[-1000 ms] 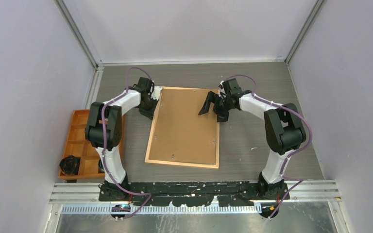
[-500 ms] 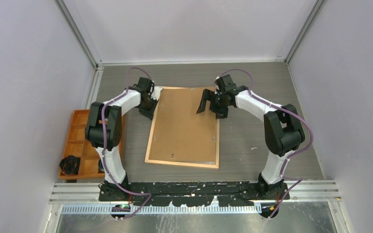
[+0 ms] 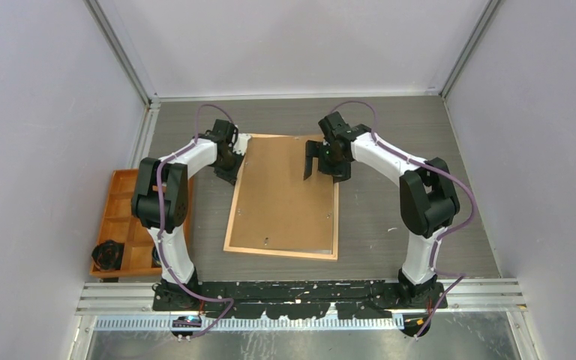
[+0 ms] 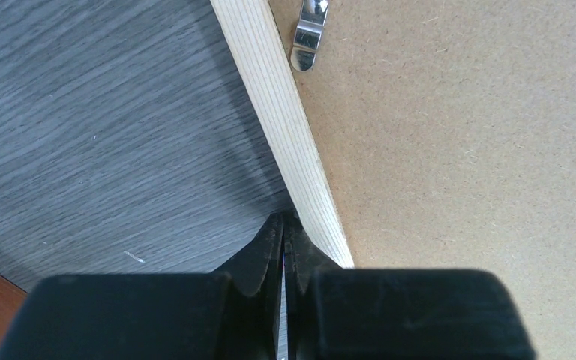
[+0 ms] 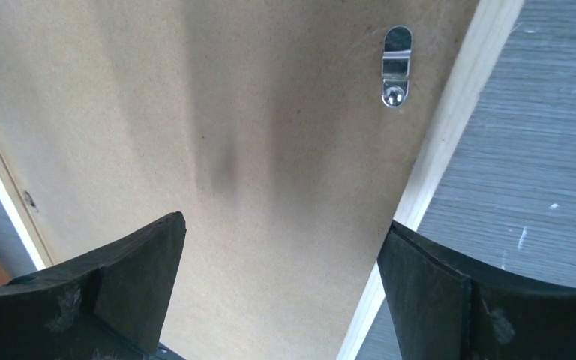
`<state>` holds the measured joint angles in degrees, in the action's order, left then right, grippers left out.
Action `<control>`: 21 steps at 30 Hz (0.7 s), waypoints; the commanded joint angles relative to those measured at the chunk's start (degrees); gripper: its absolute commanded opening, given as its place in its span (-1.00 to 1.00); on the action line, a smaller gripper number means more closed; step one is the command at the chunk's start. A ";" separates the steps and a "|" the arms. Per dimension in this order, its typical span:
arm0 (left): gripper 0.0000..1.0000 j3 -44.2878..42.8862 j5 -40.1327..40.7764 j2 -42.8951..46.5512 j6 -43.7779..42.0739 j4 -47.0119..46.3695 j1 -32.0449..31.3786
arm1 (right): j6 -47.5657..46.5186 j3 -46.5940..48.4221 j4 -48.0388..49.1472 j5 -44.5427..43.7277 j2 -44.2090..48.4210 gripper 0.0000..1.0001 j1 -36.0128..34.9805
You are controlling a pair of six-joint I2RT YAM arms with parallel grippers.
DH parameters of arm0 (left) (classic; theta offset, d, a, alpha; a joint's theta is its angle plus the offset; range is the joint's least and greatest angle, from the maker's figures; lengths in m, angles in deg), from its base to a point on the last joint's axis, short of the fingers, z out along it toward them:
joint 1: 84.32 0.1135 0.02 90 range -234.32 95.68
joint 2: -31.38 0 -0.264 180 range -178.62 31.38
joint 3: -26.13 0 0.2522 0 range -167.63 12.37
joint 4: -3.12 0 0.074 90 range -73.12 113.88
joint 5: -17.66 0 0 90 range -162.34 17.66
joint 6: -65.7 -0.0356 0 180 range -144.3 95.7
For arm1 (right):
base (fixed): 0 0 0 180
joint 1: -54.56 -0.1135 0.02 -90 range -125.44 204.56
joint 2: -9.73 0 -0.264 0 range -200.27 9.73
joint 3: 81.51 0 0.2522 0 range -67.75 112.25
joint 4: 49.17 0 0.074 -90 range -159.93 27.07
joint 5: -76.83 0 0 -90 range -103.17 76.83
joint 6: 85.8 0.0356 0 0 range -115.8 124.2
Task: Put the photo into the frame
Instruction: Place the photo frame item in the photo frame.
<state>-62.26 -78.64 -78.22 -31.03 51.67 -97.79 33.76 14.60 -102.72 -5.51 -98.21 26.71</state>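
A brown board (image 3: 285, 195) lies flat in the middle of the grey wood-grain table (image 3: 390, 217), its long sides running roughly from 12 to 6 o'clock. A metal clip (image 4: 309, 37) sits on the board's edge at 12 o'clock in the left wrist view. A second clip (image 5: 396, 66) shows at 1 o'clock in the right wrist view. An orange compartment tray (image 3: 124, 206) lies at 8 o'clock from the board, well apart, with a black round object (image 3: 107, 253) in its 7 o'clock corner.

Grey wood-grain tabletop (image 3: 367, 225) enclosed by 3 plain pale walls (image 3: 292, 45) under even light.
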 commanded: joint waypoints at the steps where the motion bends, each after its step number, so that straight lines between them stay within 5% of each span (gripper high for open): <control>1: -0.92 -0.70 -1.65 3.03 -0.66 1.30 0.20 | -2.21 5.10 -5.37 -6.09 -0.01 1.00 -1.16; 12: -0.95 -1.79 -1.94 3.18 -0.57 2.53 1.40 | -5.13 8.97 -9.95 -17.95 4.15 1.00 -3.13; 18: -0.95 -2.07 -3.59 3.59 -0.66 3.62 1.96 | -2.23 -1.27 6.54 -21.47 16.48 1.00 -3.03; 21: -0.96 -0.91 -5.70 3.97 -0.46 3.51 1.96 | 1.60 -9.14 14.70 -14.59 21.37 1.00 0.62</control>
<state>-62.48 -80.81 -78.20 -31.03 54.20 -96.17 30.76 11.69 -101.19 -23.30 -83.68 24.00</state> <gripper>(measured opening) 0.027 0.997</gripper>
